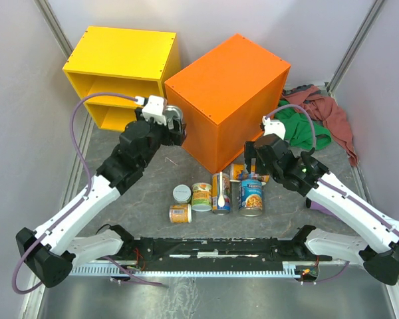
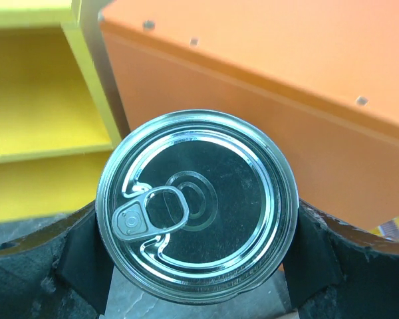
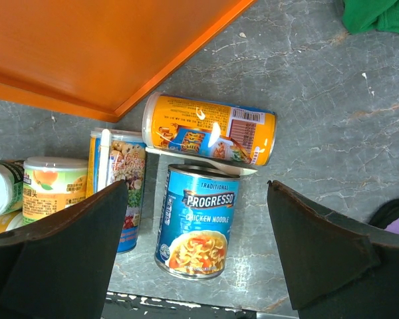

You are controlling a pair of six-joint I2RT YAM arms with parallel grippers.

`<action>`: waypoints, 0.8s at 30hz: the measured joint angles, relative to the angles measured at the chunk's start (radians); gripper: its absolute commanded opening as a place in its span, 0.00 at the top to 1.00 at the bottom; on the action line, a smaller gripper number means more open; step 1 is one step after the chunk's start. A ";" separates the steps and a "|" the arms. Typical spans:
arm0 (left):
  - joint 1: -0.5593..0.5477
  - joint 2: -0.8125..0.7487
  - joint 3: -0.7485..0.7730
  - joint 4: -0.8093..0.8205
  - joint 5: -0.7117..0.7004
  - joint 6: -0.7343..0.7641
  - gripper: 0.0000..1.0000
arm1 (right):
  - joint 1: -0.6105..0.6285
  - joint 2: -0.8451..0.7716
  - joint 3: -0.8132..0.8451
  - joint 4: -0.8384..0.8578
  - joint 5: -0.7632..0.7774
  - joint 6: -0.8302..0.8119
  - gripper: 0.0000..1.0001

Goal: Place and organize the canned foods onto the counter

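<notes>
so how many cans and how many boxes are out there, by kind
can held in the left pincer: 1
cans on the table: 6
orange box: 1
yellow box: 1
total: 9

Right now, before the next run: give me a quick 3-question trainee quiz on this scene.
1. True or false: no can stands on top of the orange cabinet yet.
2. What does the left tool grip? A) a glass jar B) a can with a pull-tab lid C) a roll of tape
3. Fill in: in the right wrist view, the open right tool frames the blue ____ chicken noodle can.

Key: 1 true; 2 B; 3 Progresso
</notes>
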 measured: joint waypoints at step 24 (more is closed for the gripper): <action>0.000 0.262 0.746 -0.408 0.121 0.051 0.97 | 0.000 -0.006 0.000 -0.006 0.002 0.017 0.07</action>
